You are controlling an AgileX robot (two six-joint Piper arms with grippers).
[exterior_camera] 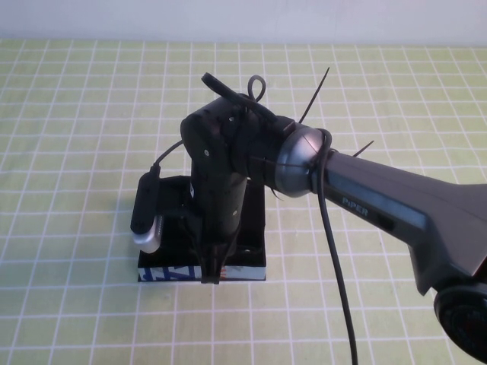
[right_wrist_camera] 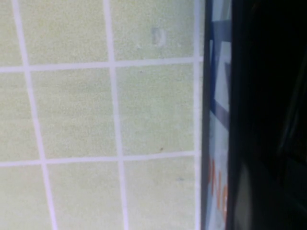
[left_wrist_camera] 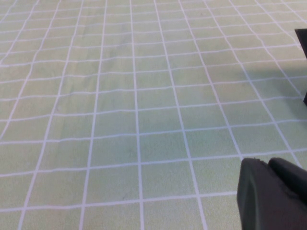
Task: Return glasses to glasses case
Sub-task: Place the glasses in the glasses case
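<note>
The glasses case [exterior_camera: 255, 228] is a black box lying left of the table's middle, with its blue, white and orange printed front edge [exterior_camera: 171, 274] facing me. My right gripper [exterior_camera: 212, 270] reaches over the case and points down at the middle of its front edge, its jaws slightly open. The right wrist view shows the printed edge [right_wrist_camera: 216, 143] close up beside black surface. The glasses are hidden; I see them in no view. My left gripper [left_wrist_camera: 271, 191] is out of the high view; its dark fingers lie together above bare mat.
A green mat [exterior_camera: 91, 114] with a white grid covers the whole table. The right arm [exterior_camera: 380, 201] and its cable [exterior_camera: 338, 274] cross the right half. The wrist camera [exterior_camera: 146, 213] hangs over the case's left side.
</note>
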